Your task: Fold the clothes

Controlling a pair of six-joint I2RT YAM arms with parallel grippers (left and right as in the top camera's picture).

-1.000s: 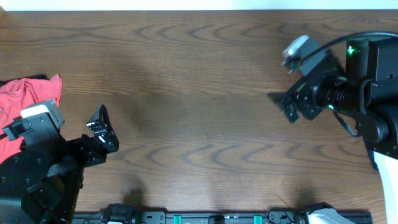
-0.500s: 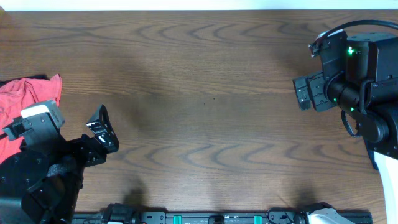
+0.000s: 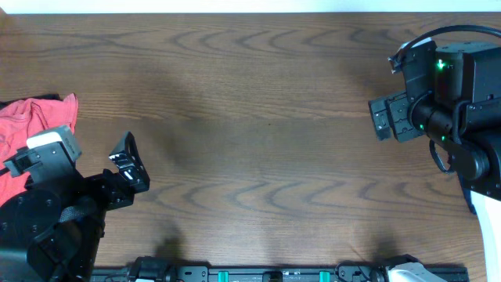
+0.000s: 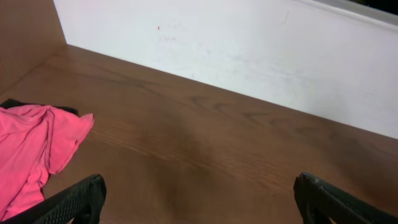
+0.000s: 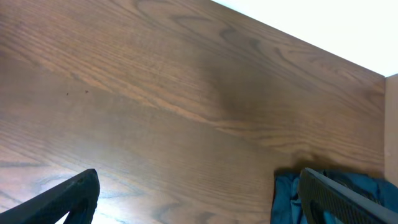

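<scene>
Surface (image 3: 250, 117): dark wood grain. No garment lies on its middle or is spread out for folding. A white wall (image 4: 249, 56) bounds the far side.

Arms: my left arm (image 3: 55, 211) sits at the near left corner and my right arm (image 3: 462, 102) at the right edge, the two well apart. Both are raised off the wood.

Jaws: my left jaws stand wide open and hold nothing, with bare wood between the fingers in the left wrist view. My right jaws are likewise wide open and hold nothing.

Clothes: two pieces are in view, both at the margins.
- A pink garment (image 4: 31, 146) lies crumpled at the left edge of the surface, just beside my left arm and partly hidden by it from overhead.
- A teal cloth (image 5: 287, 199) shows as a small bunched part near the right end of the surface, close to one finger of my right jaws. Most of it is out of frame.
- A thin dark edge (image 4: 15, 104) shows at the far side of the pink garment. I cannot tell what it belongs to.

Finding: by my judgement the work is at its opening, with no fold made and nothing picked up. The next move calls for one arm to reach a crumpled piece, close on a hem or shoulder, and draw it to the middle of the surface. It can then be laid flat for both jaws to work on.
</scene>
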